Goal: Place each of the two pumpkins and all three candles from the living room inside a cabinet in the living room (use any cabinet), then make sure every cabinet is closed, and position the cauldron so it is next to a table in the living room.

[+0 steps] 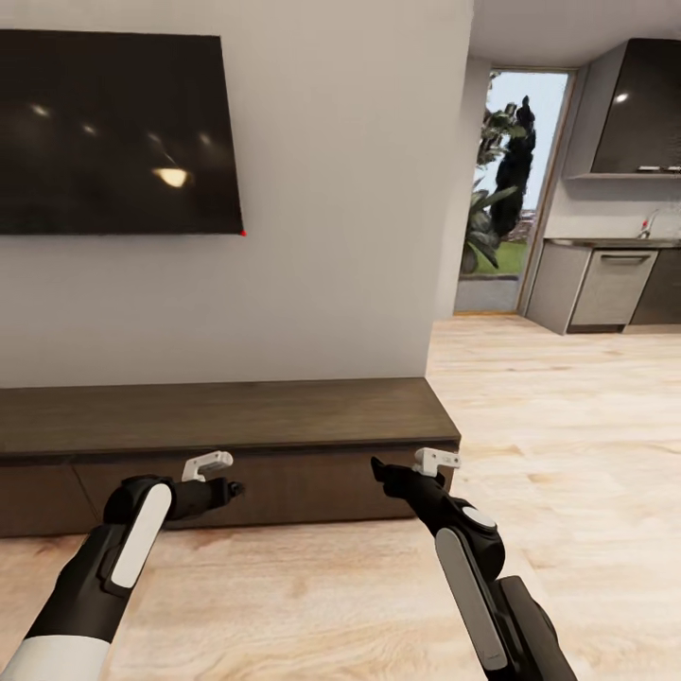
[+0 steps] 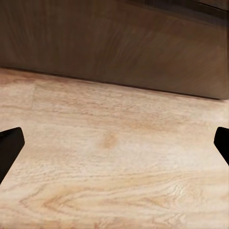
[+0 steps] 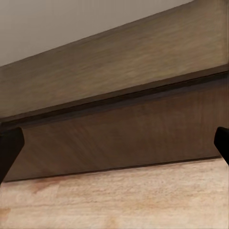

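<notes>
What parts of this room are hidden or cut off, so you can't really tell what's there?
- Cabinet: head view's left edge cuts its left end; closed fronts hide what's inside.
- Left pincer: left wrist view's edges crop its fingertips.
- Kitchen counter: too far and small in the head view; right edge cuts it.

cabinet [image 1: 227,416] against wall [image 1: 331,236], television [image 1: 113,132] above it

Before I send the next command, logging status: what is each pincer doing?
Left pincer: open, holding nothing, over the wood floor.
Right pincer: open, holding nothing, facing the cabinet.
</notes>
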You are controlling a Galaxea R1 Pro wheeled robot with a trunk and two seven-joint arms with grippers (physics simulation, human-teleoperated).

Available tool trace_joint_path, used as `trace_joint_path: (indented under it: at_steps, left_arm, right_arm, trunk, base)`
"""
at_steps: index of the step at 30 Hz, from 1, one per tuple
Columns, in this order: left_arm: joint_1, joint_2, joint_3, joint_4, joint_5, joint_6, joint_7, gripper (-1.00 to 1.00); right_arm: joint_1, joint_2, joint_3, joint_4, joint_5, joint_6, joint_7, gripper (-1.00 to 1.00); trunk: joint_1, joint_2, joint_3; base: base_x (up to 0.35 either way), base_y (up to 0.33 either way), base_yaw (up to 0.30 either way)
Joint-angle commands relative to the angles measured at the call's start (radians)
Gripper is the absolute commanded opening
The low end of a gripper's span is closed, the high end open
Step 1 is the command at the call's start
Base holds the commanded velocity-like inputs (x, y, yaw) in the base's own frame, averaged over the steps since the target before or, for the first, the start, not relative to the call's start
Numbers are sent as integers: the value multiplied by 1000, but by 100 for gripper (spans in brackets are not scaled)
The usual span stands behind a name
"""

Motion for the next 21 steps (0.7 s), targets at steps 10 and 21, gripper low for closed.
trace_joint_path:
  at_steps: [10, 21]
  left_arm:
    - [-1, 0, -1, 59, 5, 4, 10, 100]
    - [0, 2, -18, 108, -56, 4, 10, 100]
  right_arm:
    - [1, -9, -18, 19, -5, 38, -12, 100]
    - [111, -15, -90, 2, -5, 99, -96, 100]
  trunk:
    - [-5, 2, 38]
    - [-10, 5, 80]
  base:
    - [0, 0, 0]
    - [0, 0, 0]
